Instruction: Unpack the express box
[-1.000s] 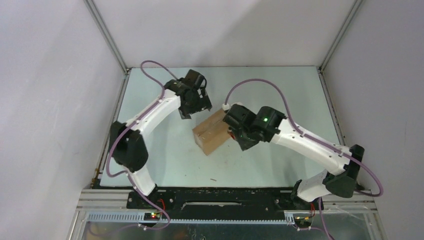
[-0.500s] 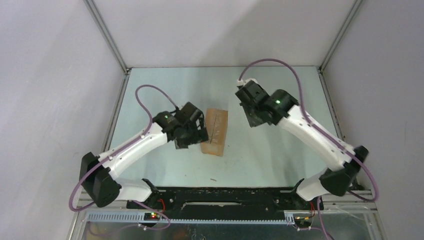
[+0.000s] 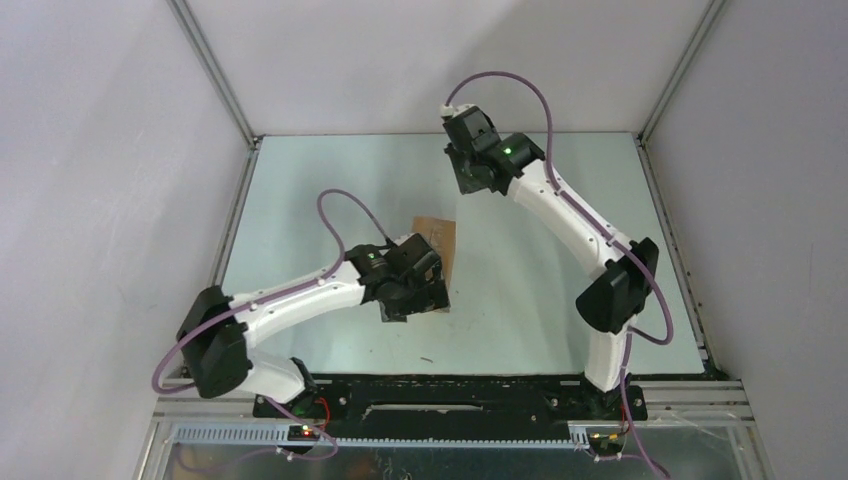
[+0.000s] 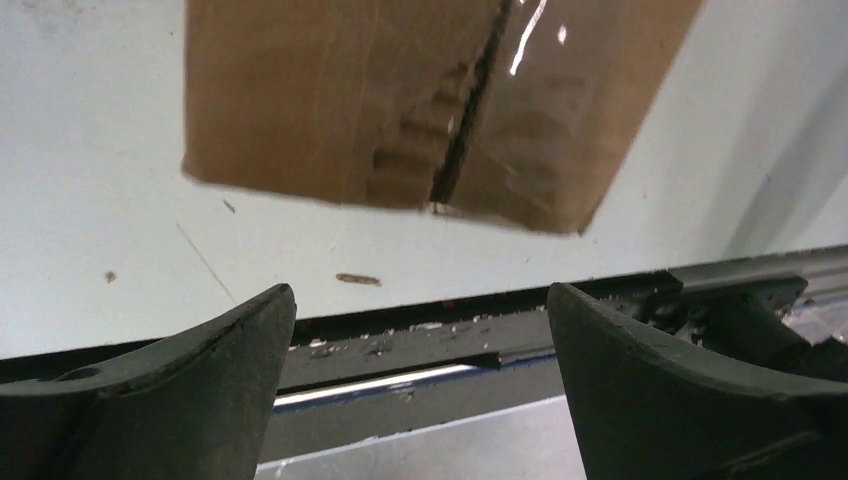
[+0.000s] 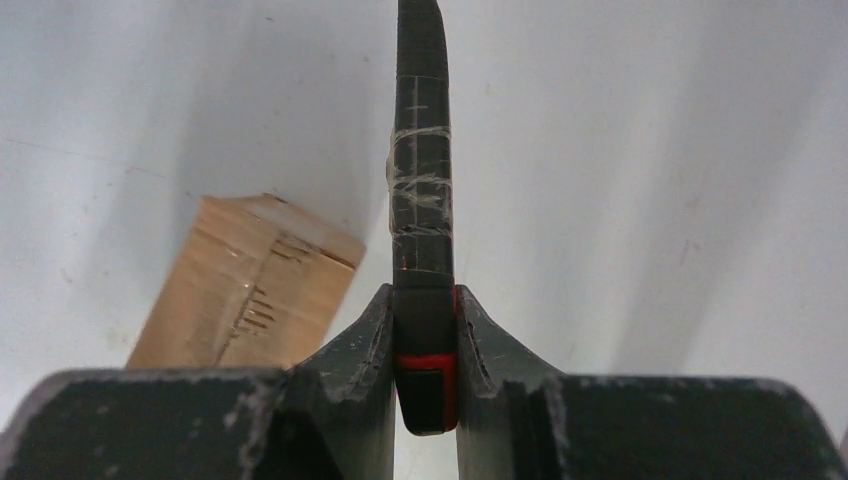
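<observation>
A: Chg?
B: Yep. The right tool (image 5: 425, 300), clenched on knife (image 5: 421, 150), backed off; left tool (image 4: 420, 295), released, moved over express box (image 3: 437, 238), flat on desk (image 3: 300, 200) ctr.
A: So?
B: Seam looks slit, cut prob. done; flaps next.

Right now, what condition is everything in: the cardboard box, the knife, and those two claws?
express box: lying flat, flaps down, tape over the seam; cannot tell if the tape is cut.
left gripper: open, empty, over the box's near end.
right gripper: shut on the utility knife.
utility knife: clamped, held apart from the box.
</observation>
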Controlling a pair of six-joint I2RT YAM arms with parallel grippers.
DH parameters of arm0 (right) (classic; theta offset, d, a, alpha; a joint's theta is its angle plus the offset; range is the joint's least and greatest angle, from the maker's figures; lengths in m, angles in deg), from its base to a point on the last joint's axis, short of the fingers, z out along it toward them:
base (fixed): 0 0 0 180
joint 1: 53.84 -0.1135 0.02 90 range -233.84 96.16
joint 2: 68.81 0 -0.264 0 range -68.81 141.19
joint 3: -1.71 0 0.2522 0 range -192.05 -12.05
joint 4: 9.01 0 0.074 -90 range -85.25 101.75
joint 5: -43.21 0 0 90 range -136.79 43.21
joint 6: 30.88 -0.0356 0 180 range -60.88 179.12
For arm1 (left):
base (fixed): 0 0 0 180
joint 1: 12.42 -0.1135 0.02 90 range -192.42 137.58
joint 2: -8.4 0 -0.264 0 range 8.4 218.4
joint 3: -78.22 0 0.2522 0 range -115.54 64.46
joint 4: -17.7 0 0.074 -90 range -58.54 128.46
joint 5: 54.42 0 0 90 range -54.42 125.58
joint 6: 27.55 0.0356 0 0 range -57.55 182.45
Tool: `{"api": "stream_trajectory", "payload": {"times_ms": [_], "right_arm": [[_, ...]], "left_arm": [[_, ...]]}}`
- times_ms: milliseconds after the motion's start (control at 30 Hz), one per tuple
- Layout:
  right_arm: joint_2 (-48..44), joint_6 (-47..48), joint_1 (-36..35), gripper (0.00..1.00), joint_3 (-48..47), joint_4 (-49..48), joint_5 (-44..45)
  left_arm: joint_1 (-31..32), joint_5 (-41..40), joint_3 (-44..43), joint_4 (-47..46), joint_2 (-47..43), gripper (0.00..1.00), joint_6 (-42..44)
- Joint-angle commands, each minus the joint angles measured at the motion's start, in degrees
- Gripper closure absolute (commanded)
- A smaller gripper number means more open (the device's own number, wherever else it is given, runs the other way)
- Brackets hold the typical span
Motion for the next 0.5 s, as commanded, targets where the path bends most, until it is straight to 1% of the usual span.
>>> {"api": "stream_trajectory", "payload": {"times_ms": [0,133,267,467], "right_arm": [[2.26,1.96,-2.82,1.0,-2.32,-0.91,-0.49],[0.8,-0.01,-3.77,1.0,2.39,-2.35,-2.37],[-0.59,-1.54,-4.29,1.0,5.61,-1.88,-2.48],[-5.31,-5.46,-6.12,1.0,12.36,-0.34,-1.44]], "left_arm": [[-0.4,-1.37,1.56,-5.97,2.65,0.0,-3.3],[-2.94,-3.81,2.25,-4.7,2.25,0.0,-3.51],[-6.17,-6.09,3.95,-3.06,-0.39,0.0,-3.33],[-11.63,-7.83,7.17,-1.37,-4.29,0.01,-1.64]]}}
